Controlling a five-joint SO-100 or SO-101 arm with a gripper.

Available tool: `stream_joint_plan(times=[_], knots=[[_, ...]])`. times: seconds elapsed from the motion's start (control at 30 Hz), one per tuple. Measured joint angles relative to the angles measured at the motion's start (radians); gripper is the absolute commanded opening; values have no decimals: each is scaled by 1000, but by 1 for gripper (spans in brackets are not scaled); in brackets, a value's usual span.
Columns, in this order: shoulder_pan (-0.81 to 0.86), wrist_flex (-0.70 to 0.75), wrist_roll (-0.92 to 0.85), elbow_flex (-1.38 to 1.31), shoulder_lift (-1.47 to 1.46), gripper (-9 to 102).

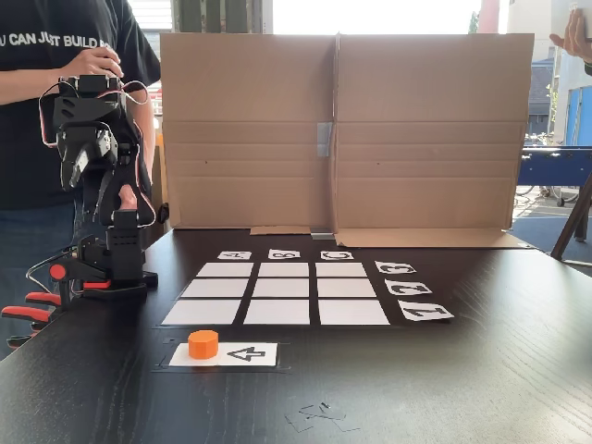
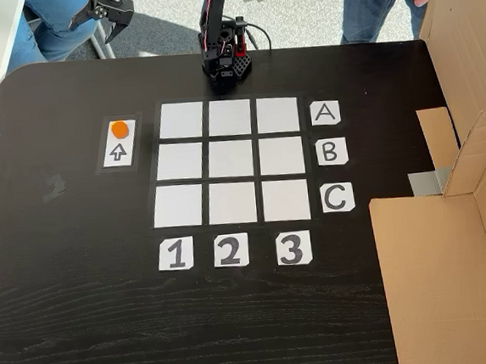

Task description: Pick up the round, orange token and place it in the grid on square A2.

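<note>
Orange token [image 1: 203, 344] on card, end effector [image 2: 102, 15] parted, empty

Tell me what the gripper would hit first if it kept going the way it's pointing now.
Probably nothing on the table: the gripper hangs raised beyond the table's far edge, angled down, off to the side of the orange token. Depth is unclear.

The arm [image 1: 97, 185] is matte black plastic, built of blocky motor housings, with thin red and white cables looping along its links. Its base [image 1: 116, 268] carries red-orange clamp handles, and the claw [image 2: 107, 13] is black too.
</note>
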Motion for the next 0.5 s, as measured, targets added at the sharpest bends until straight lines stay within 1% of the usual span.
stream_joint_plan(times=[0.37,0.5], knots=[[-110,12,0,-3,-126,39],[-147,12,0,-23,-161,41]])
